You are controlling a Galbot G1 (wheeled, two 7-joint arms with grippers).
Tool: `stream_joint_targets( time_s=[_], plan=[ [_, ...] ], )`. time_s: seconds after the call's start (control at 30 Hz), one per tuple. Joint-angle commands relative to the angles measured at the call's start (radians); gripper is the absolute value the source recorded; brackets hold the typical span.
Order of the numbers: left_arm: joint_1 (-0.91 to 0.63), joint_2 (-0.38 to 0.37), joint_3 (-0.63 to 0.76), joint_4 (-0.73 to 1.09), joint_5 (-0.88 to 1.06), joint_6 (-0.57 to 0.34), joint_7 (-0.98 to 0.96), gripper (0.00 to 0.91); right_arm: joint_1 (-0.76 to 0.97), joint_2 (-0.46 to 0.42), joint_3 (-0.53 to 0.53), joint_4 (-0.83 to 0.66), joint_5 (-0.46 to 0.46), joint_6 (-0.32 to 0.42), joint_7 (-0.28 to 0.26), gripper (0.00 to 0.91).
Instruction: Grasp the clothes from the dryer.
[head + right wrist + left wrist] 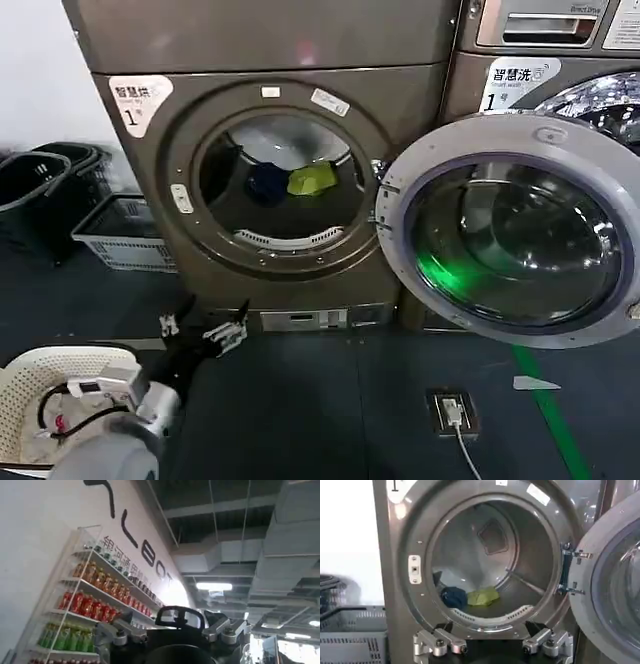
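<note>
Below the porthole of the bronze-grey metal front-loading dryer (270, 170), the head view shows the left gripper (205, 330) with jaws wide. From its wrist, the yellow-green bundle (482, 596) and navy bundle (454, 597) lie on the drum floor; advance level over the rim. Right gripper (172, 632) points up towards the ceiling, jaws apart, empty.

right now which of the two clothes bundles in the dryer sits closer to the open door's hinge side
The yellow-green bundle; the navy bundle lies beside it, farther from the door.

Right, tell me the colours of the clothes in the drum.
One bundle is yellow-green, the other dark navy; clearest in the left wrist view.
</note>
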Motion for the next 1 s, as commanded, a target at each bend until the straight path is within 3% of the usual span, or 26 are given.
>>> stream_joint_targets(
  time_s=[0.03,0.6,1.0],
  plan=[
    [-0.001,0.003,0.0,-0.005,-0.004,-0.001,0.001,0.907,-0.002,0.0,0.003,-0.002,0.017,0.014,0.002,0.907],
    [-0.003,0.014,-0.004,-0.039,-0.023,0.001,0.001,0.907,-0.051,-0.016,0.107,-0.016,0.039,0.021,-0.008,0.907],
    [-0.012,0.011,-0.012,-0.031,-0.015,-0.008,0.004,0.907,-0.046,-0.02,0.105,0.0,0.06,0.021,-0.029,0.907]
  ],
)
